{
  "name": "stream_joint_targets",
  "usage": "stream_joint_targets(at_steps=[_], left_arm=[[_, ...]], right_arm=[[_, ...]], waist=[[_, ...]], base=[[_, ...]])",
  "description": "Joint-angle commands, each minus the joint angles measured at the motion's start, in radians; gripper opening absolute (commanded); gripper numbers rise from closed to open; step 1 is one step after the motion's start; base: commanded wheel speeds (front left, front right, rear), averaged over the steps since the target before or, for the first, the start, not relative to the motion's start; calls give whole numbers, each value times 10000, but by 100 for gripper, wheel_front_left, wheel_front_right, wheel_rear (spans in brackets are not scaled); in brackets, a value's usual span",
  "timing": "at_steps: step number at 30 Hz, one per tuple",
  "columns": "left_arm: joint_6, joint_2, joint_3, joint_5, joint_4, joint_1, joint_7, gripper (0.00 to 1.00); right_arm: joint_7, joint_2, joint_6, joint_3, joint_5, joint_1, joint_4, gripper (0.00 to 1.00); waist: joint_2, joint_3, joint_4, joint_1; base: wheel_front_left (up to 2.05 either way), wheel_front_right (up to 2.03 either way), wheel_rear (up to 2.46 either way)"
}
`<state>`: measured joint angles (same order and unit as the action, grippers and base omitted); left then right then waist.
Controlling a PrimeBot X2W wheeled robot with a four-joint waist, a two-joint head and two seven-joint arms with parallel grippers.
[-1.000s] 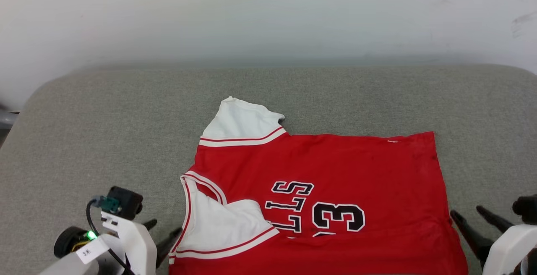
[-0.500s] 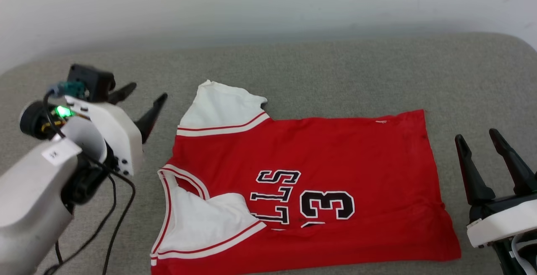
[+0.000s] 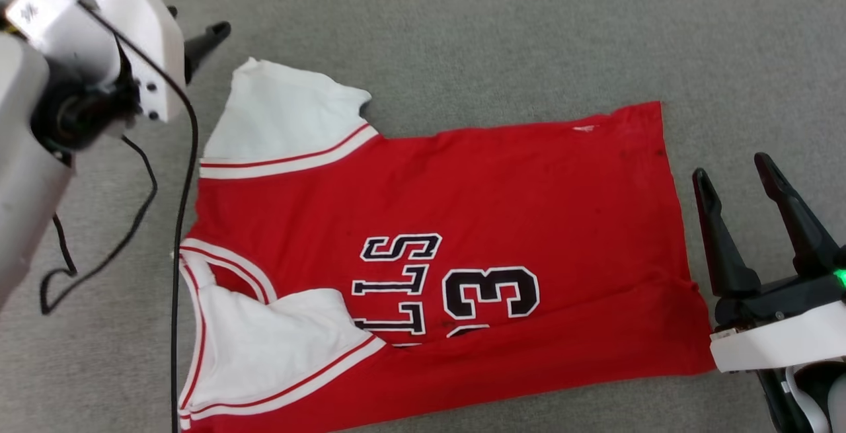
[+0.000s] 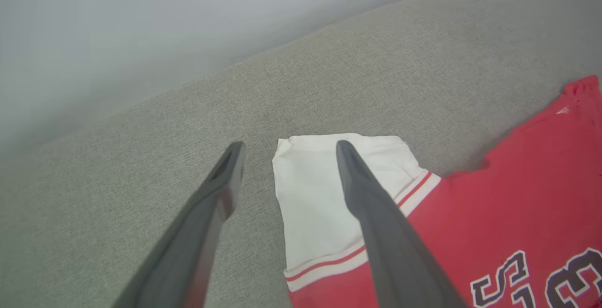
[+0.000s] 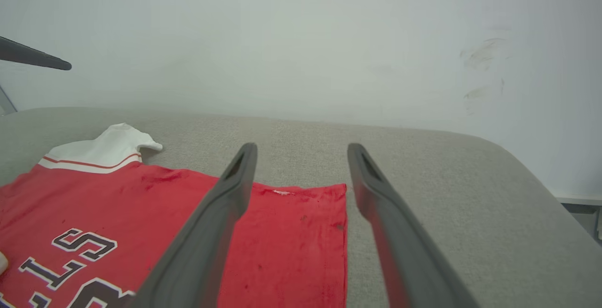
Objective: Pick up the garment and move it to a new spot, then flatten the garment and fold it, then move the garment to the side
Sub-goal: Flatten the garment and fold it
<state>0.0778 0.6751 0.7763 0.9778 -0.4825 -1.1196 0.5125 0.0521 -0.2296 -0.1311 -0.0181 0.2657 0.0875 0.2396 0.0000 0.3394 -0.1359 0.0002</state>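
In the head view, the garment [image 3: 502, 195] is seen spread on the grey padded surface [image 3: 462, 36], the left gripper [image 3: 192, 26] by its far white sleeve [image 3: 284, 122], the right gripper [image 3: 732, 168] just beside its hem [image 3: 674, 208]. In the left wrist view, the fingers [image 4: 376, 218] are parted wide astride the sleeve's edge. In the right wrist view, the fingers are likewise spread, empty, toward the hem corner [image 5: 341, 189]. Light, limp cloth is judged; edges are best pinched.

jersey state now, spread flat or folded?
Partly folded. The garment lies flat on the grey surface, but its near edge is turned over the chest, covering part of the lettering; the far sleeve lies spread.
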Motion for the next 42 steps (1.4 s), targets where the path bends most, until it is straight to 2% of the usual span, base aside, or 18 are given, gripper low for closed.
stream_joint_targets(at_steps=[1,9,14,20,21,22,29,33,38,42], left_arm=[[111,-115,164,18,-226,-382,531,100],[271,-328,854,-145,-1256,-1599,2586,100],[326,-364,1189,-395,-1762,-1904,3008,100],[420,-459,1622,-446,-2180,-1456,3131,100],[441,-483,1669,-426,-2214,-1378,3105,33],[445,-518,1702,-402,-2232,-1303,3059,0],[498,-684,1707,-365,-2134,-1321,2216,0],[511,-800,1828,-470,-1864,-1323,1442,0],[514,-775,2069,-286,-1128,-1011,477,0],[516,-645,2307,-304,-452,-832,-163,0]], right_arm=[[-22,100,9,-56,-51,218,90,100],[21,135,9,-204,-112,613,211,100],[120,164,9,-308,-85,841,113,100],[258,154,9,-373,-25,1031,-148,100],[272,145,9,-361,-21,1051,-201,100],[281,138,9,-339,5,1087,-241,100],[228,-116,9,-117,93,1336,-407,100],[-125,-680,9,71,213,1775,-543,100],[-1578,-1822,9,-153,602,2501,-712,100],[-3393,-2889,9,-478,1414,3148,-1086,100]], waist=[[0,551,-306,-2],[0,1444,-638,-2],[0,1876,-763,-2],[0,2038,-812,-2],[0,2028,-807,-2],[0,2007,-797,-2],[0,1636,-552,-2],[0,1169,-260,-2],[0,652,182,-2],[0,432,543,-2]], base=[[0,0,0],[0,0,0],[0,0,0],[0,0,0],[0,0,0],[0,0,0],[0,0,0],[0,0,0],[0,0,0],[0,0,0]])
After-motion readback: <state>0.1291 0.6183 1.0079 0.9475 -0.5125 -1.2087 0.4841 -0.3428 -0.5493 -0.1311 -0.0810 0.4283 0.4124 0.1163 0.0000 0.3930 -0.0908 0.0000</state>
